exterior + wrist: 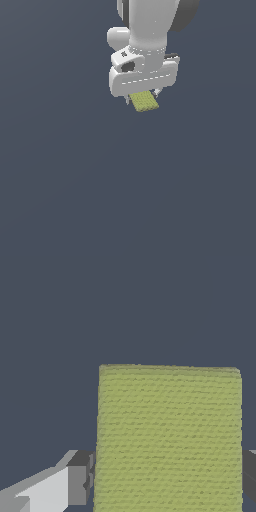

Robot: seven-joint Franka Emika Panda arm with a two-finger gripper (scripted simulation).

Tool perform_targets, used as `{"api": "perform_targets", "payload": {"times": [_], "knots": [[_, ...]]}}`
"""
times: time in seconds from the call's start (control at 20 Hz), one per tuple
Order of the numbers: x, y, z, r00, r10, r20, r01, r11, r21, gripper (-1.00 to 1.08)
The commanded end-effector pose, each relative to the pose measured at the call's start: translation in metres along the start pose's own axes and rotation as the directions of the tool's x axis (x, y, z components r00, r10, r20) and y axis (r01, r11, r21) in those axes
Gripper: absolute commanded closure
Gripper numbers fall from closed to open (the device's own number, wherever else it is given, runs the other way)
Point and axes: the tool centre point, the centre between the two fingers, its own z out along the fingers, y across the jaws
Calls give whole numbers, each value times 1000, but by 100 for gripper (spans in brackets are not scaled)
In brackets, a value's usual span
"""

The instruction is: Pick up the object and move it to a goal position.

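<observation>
The arm points straight down; its gripper is closed on the yellow-green block, fingertips mostly hidden.

A plain, flat, dark slate-blue floor fills both views.

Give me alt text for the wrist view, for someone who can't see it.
A yellow-green block with a finely dotted texture fills the lower middle of the wrist view, sitting between the two dark fingertips of the robot's hand, which press against its opposite sides. Behind it is only a plain dark grey-blue surface.
</observation>
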Motion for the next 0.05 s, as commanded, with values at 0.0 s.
{"api": "perform_targets", "payload": {"times": [0.0], "knots": [[1,1,1,1000,0,-1,0,1000,0,108]]}}
